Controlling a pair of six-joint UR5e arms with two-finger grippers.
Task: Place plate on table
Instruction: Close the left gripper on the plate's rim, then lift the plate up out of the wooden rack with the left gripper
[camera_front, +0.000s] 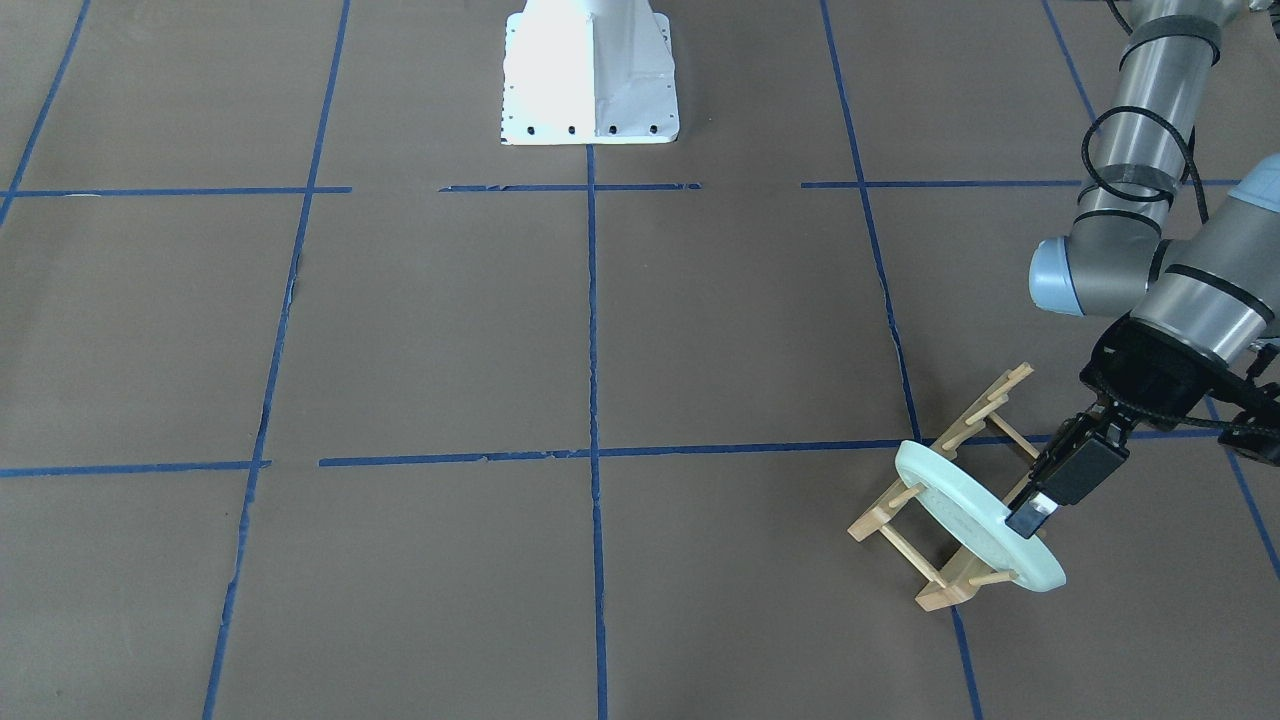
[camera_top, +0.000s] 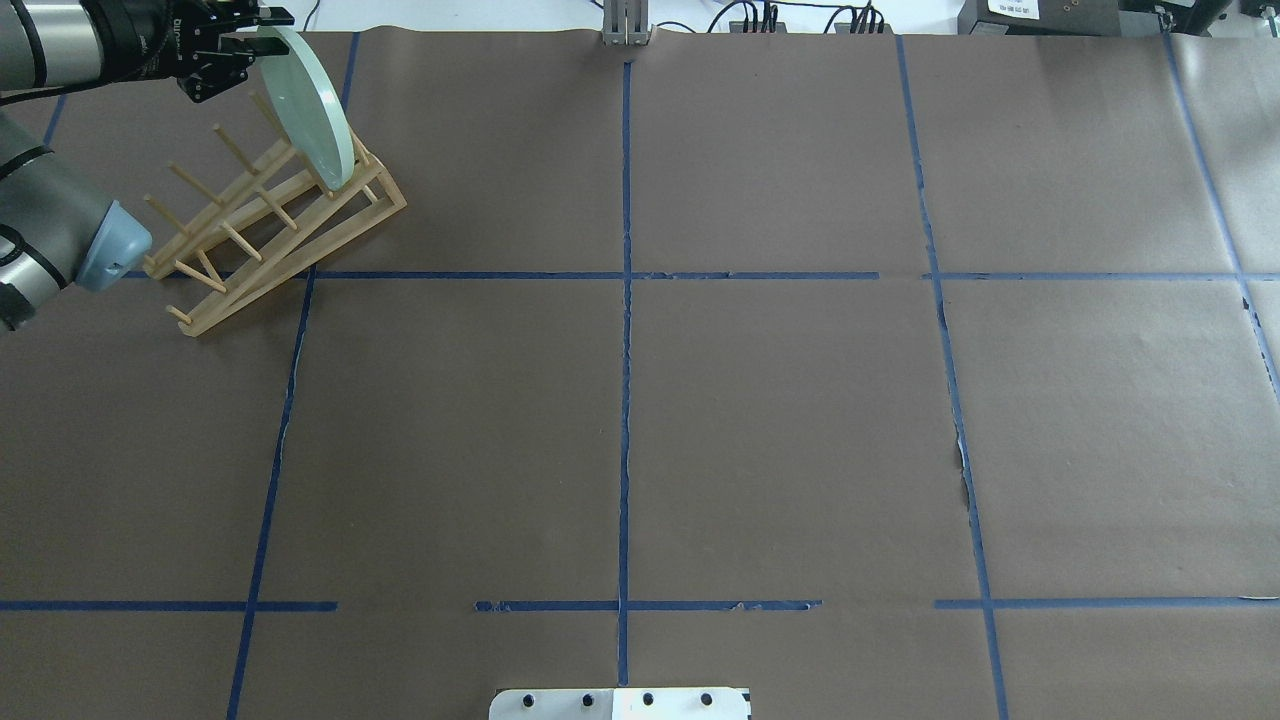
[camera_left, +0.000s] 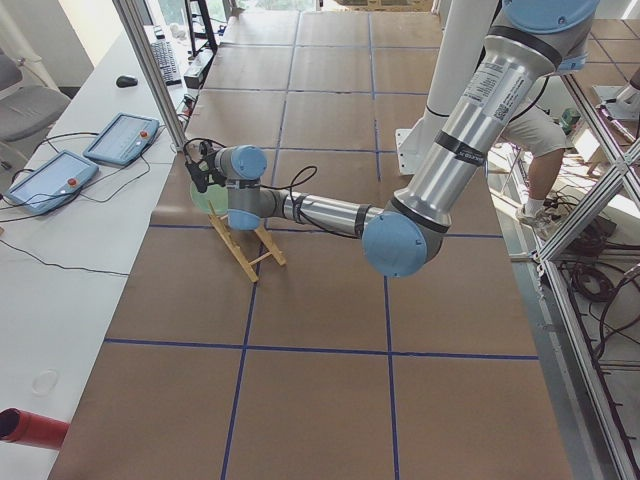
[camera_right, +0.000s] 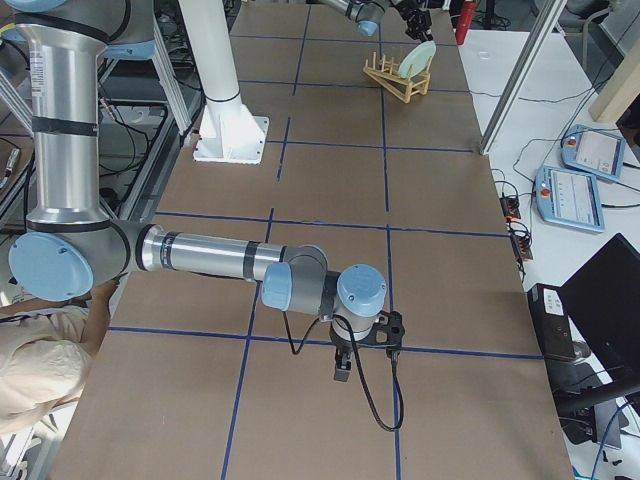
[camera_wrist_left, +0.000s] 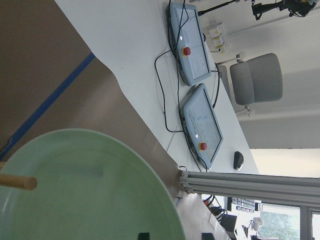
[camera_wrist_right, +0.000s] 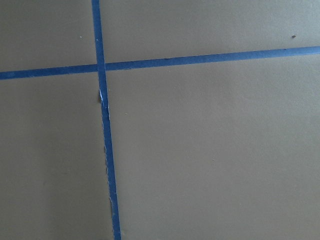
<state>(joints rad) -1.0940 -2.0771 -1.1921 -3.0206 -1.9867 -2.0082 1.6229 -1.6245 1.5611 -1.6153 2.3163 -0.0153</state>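
Observation:
The pale mint-green plate (camera_front: 962, 515) stands on edge in the wooden peg rack (camera_front: 985, 410) on the brown paper table (camera_front: 450, 330). In the overhead view the plate (camera_top: 315, 105) is at the far left, at the far end of the rack (camera_top: 270, 230). My left gripper (camera_front: 1022, 510) is closing, with one finger on each side of the plate's upper rim. In the left wrist view the plate (camera_wrist_left: 85, 190) fills the lower left. My right gripper (camera_right: 342, 370) hangs low over a tape line, far from the plate. I cannot tell whether it is open or shut.
The white metal base (camera_front: 590, 80) stands at the table's robot-side edge. Two teach pendants (camera_left: 90, 150) and cables lie on the white bench beyond the rack. A person (camera_left: 535, 130) stands behind the robot.

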